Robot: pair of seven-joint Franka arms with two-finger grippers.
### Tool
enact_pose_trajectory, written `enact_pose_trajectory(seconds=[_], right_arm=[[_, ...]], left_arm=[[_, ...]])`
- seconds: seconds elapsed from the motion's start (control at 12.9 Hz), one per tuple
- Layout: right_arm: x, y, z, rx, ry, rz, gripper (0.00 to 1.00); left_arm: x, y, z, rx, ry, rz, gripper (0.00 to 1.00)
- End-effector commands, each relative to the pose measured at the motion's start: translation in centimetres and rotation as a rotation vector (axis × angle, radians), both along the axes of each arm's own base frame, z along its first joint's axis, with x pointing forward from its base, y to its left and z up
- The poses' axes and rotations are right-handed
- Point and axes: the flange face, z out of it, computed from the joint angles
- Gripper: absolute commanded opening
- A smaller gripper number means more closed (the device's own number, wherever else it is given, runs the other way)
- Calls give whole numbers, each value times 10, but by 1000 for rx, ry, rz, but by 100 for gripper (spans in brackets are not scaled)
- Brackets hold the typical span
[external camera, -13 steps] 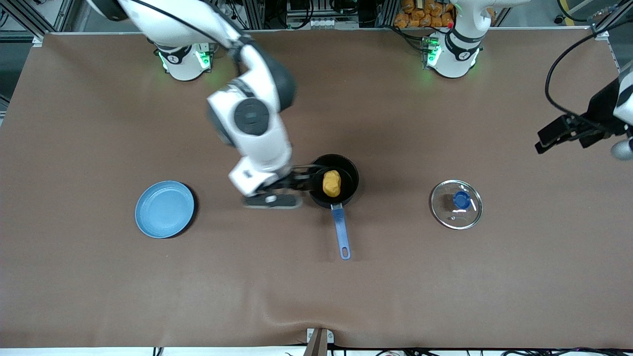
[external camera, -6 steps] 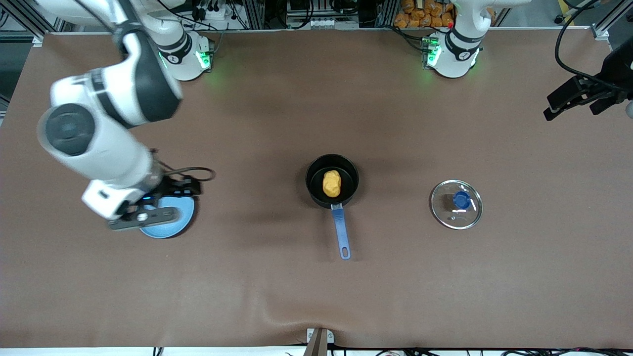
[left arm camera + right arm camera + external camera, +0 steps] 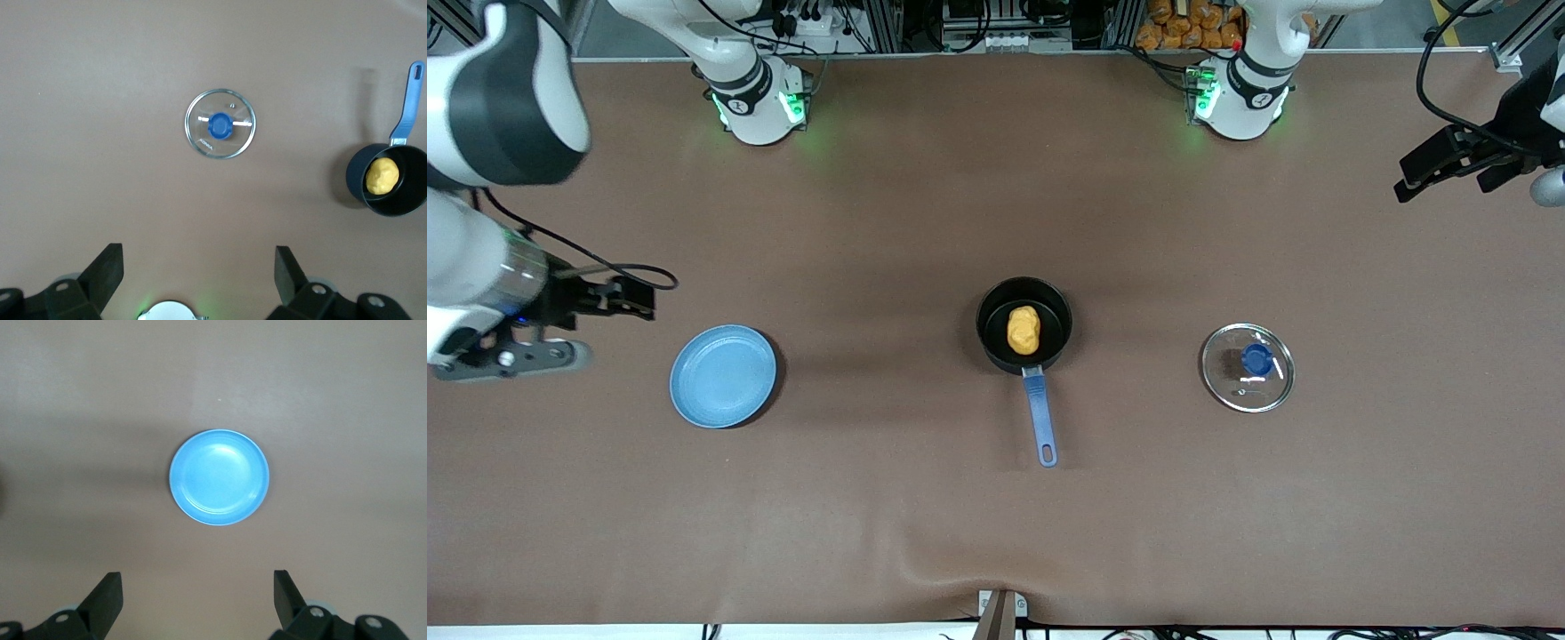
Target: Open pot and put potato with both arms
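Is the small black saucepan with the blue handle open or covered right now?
Open. The black saucepan shows the yellow-orange potato inside, and its blue-knobbed glass lid lies on the table toward the left arm's end.

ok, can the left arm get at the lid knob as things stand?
Probably yes. The glass lid lies alone on the table toward the left arm's end, blue knob up and uncovered. The left gripper is open, up in the air, holding nothing.

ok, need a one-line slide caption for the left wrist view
Open left gripper high over the table: glass lid lying off the pot, potato inside the pot.
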Motion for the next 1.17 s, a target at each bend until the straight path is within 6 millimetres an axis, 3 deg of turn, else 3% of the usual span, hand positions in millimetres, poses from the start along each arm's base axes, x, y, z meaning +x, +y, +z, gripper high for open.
enact_pose_trajectory(seconds=[0.0,0.23,0.39,0.7,0.86,1.01,1.09], right_arm=[[-27,-27,15,-9,2,-16,100],[-33,-84,20,68,-3,0,100],[-32,-102,9,102,-13,34,100],[-36,-93,23,14,-32,51,100],[-47,-74,41,-18,-55,40,100],[-51,-67,44,-22,-59,41,100],[-51,-66,42,-20,-57,33,100]], left_arm=[[-9,8,2,-19,14,-10,100],[-8,4,1,-18,15,-16,100],[-8,-4,-1,-17,19,-31,100],[-4,-7,-6,-3,25,-35,100],[5,-17,-19,-1,22,-52,100],[9,-20,-43,26,-2,-57,100],[7,-21,-41,27,-12,-60,100]])
